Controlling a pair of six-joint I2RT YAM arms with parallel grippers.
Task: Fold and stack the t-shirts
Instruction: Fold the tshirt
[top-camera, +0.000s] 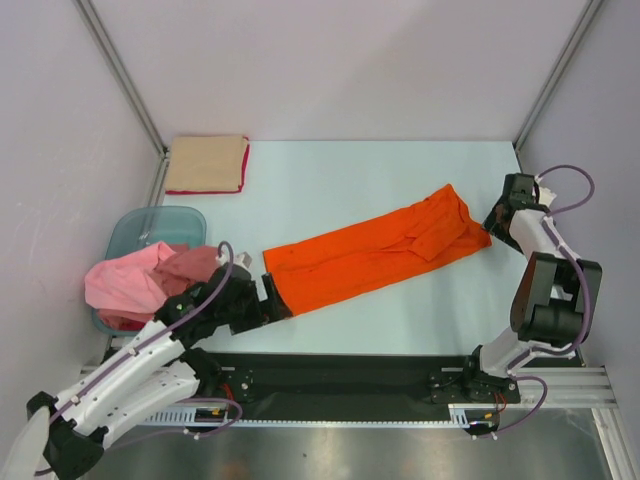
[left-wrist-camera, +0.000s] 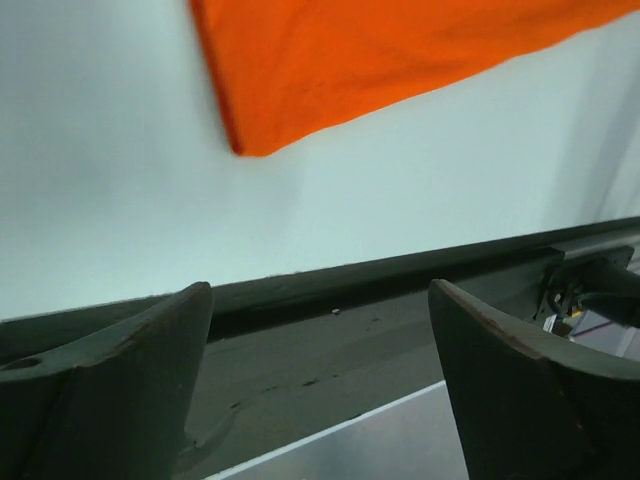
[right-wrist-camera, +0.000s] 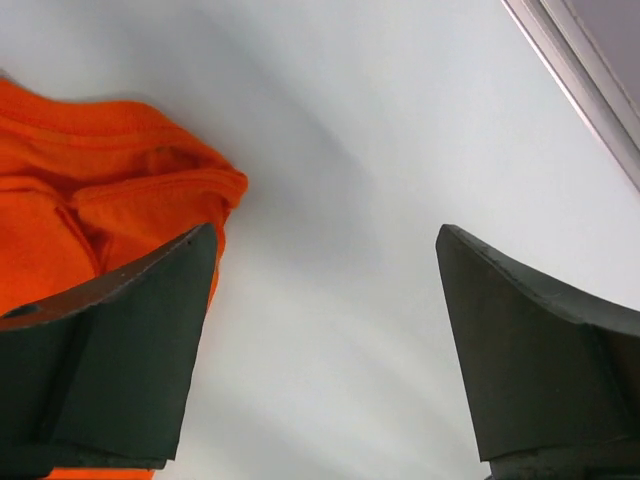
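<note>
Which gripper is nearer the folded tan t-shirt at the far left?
Left. The left gripper is at the orange t-shirt's left end, on the near side of the tan t-shirt; the right gripper is across the table, at the opposite end.

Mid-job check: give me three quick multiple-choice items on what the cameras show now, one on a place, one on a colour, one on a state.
1. Where does the folded tan t-shirt lie?
A. at the far left corner of the table
B. between the two arm bases
C. at the near right edge

2. What colour is the stretched-out t-shirt between the two arms?
A. pink
B. orange
C. tan

3. How do the left gripper and the right gripper stand?
A. both shut on cloth
B. only the left open
C. both open

Answers:
1 A: the top view shows it at the table's far left.
2 B: it runs slantwise across the table, bright orange.
3 C: each wrist view shows fingers wide apart with nothing between them.
</note>
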